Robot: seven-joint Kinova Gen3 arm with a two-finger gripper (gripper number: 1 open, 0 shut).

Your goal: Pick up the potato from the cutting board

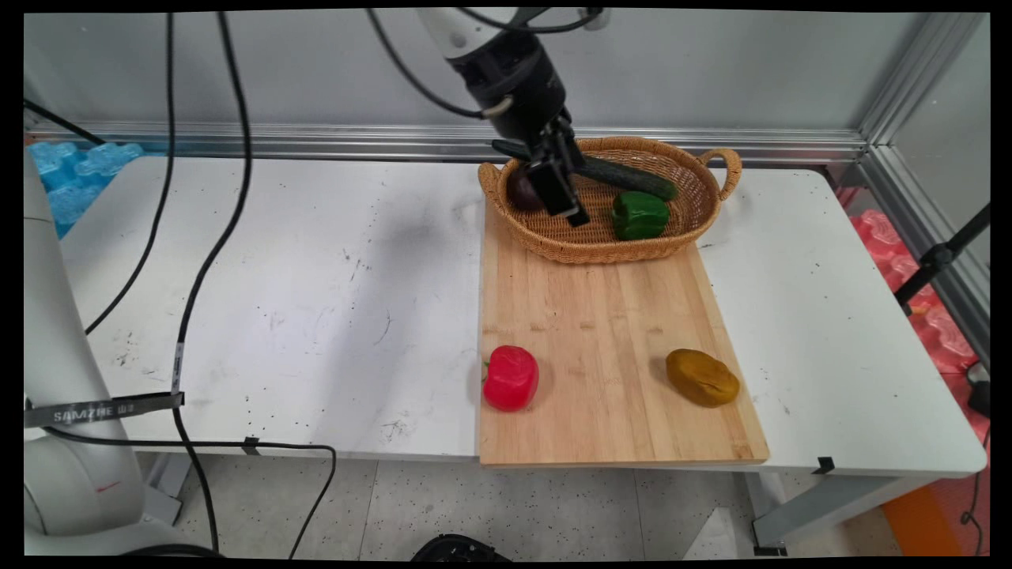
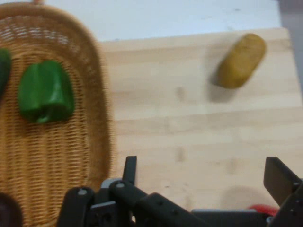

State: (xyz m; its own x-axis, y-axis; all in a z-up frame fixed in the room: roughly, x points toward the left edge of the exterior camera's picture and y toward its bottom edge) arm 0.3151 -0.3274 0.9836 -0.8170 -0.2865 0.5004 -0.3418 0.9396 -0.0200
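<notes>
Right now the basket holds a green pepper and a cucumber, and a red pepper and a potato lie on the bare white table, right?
Not quite: the red pepper and potato lie on the wooden cutting board, as the main view shows. The basket does hold the green pepper and cucumber.

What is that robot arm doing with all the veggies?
The robot's end effector hangs over the wicker basket at the far end of the wooden board, and it is open and holding nothing. In the basket lie a green pepper, a long dark green cucumber and a dark purple vegetable. Nearer the front of the board sit a red pepper and a brown potato, apart from each other.
</notes>
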